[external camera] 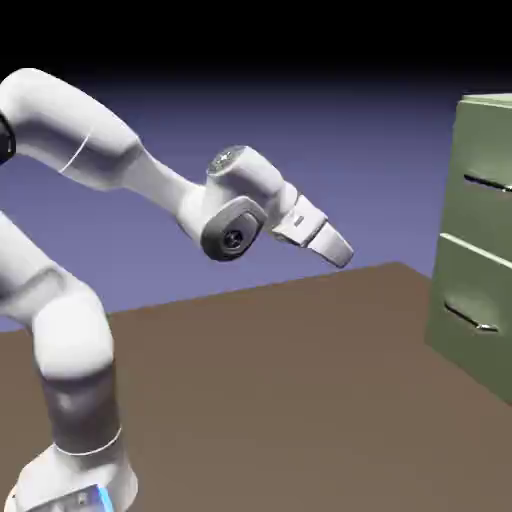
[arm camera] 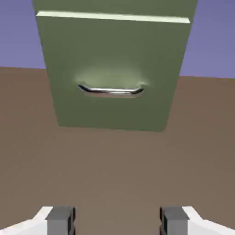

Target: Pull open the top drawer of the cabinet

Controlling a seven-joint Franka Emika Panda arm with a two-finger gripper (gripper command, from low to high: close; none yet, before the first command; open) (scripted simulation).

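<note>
end effector (arm camera: 117,221) open: hand view only.

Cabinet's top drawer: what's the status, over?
Hand open, empty, short of the cabinet. Top drawer looks shut, bar handle untouched. Nothing seen between them.

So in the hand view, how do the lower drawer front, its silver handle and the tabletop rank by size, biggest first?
1. Tabletop
2. Lower drawer front
3. Silver handle
</note>
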